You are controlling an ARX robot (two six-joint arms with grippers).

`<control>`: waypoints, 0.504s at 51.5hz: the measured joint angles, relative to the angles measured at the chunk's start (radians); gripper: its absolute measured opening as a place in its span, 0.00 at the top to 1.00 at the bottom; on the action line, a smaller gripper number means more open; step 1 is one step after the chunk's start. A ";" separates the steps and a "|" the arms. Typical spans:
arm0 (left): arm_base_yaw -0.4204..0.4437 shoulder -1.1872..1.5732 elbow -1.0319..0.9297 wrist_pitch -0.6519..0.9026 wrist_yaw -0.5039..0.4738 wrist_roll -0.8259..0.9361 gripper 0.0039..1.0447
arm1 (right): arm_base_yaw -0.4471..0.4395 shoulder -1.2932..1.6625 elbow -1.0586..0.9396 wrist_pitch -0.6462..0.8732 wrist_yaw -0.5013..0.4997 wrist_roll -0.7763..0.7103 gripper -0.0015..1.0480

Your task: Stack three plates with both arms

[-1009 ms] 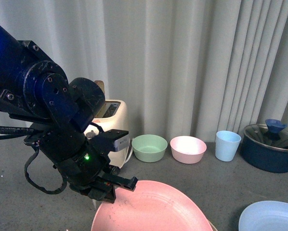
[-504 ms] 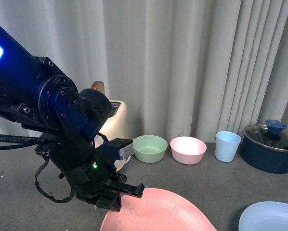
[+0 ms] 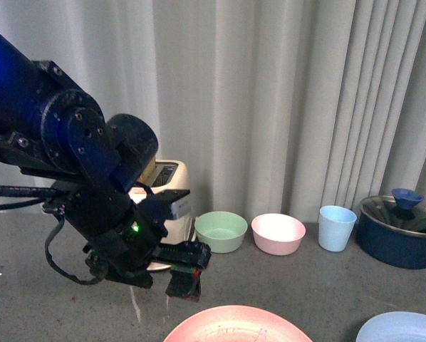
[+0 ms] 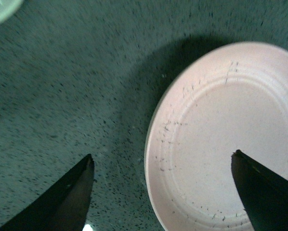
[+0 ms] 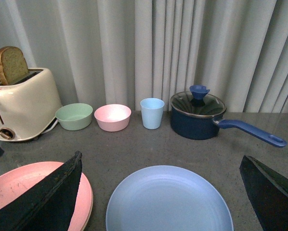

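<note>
The biggest risk, as I judge it, is a crash between my own arms. My left fingers (image 3: 186,267) hang just above the far-left rim of the pink plate (image 3: 238,324). That plate looks like the base of the stack. If my right side carries the blue plate (image 5: 168,202) across while the left arm is parked there, the two could knock together or shove the pink plate along the tabletop (image 5: 134,144).

The second risk is the grip. Both plates lie flat and shallow, so a finger has little rim to get under. A thin pinch at the edge could let the blue plate tilt and slide out on the way over. It could also land off-centre.

I can make out only two plates for certain. A second edge seems to show under the pink plate's rim in the right wrist view, but I cannot tell if that is another plate.

My left fingers are spread wide and hold nothing. In the wrist view the pink plate's edge lies between them, with no contact that I can see. My right fingers (image 5: 47,197) are spread wide too, empty, with the blue plate between them. The two plates sit just beside each other, pink on my left.
</note>
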 joint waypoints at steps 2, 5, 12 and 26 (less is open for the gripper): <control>0.008 -0.017 0.000 0.004 -0.001 0.002 0.10 | 0.000 0.000 0.000 0.000 0.000 0.000 0.07; 0.021 -0.047 0.000 0.010 -0.003 0.008 0.05 | 0.000 0.000 0.000 0.000 0.000 0.000 0.07; 0.055 -0.114 0.000 0.031 -0.044 0.012 0.06 | 0.000 0.000 0.000 0.000 0.000 0.000 0.07; 0.069 -0.131 -0.002 0.032 -0.043 0.002 0.06 | 0.000 0.000 0.000 0.000 0.000 0.000 0.07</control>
